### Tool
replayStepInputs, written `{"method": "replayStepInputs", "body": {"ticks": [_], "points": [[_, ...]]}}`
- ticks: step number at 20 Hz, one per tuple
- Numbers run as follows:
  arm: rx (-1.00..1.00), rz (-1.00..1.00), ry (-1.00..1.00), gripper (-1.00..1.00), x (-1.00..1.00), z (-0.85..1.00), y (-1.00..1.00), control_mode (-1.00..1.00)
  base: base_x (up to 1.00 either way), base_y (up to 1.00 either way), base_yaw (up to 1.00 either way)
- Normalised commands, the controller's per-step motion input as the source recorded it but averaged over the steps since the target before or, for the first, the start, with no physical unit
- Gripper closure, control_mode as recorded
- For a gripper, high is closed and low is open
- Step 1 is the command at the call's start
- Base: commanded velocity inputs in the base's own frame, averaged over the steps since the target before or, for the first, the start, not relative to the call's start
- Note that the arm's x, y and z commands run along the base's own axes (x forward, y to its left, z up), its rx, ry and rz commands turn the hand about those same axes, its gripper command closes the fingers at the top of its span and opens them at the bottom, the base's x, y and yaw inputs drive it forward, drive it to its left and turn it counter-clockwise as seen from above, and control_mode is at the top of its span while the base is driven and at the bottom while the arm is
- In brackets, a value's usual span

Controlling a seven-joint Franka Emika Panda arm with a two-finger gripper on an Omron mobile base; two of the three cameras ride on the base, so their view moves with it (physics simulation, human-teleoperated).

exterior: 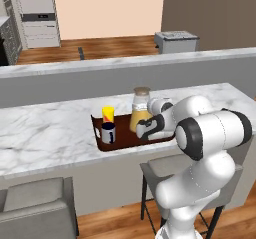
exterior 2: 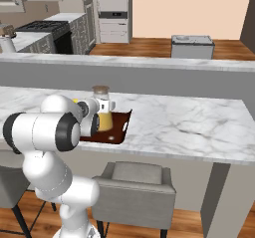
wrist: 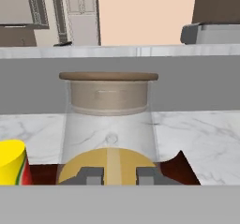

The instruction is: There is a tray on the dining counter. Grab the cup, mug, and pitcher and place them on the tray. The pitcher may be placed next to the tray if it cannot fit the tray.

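we're at the last step – gripper [exterior: 143, 129] right at the pitcher [exterior: 140, 112] on the tray [exterior: 111, 143] beside cup [exterior: 108, 115] and mug [exterior: 108, 132], jaw grip unclear – next, likely release and retreat.

A dark reddish-brown tray [exterior: 131, 140] on the white, grey-veined dining counter [exterior: 50, 128] carries a yellow cup [exterior: 108, 114], a white mug with a navy inside [exterior: 108, 132] and an orange-filled, brown-lidded pitcher [exterior: 141, 108].
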Motion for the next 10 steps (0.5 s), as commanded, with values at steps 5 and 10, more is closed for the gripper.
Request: {"method": "replayStepInputs", "body": {"ticks": [5, 10], "points": [[0.00, 0.00, 0.00, -1.00, 0.00, 0.00, 0.00, -1.00, 0.00, 0.00, 0.00], [0.00, 0.00, 0.00, -1.00, 0.00, 0.00, 0.00, -1.00, 0.00, 0.00, 0.00]]}}
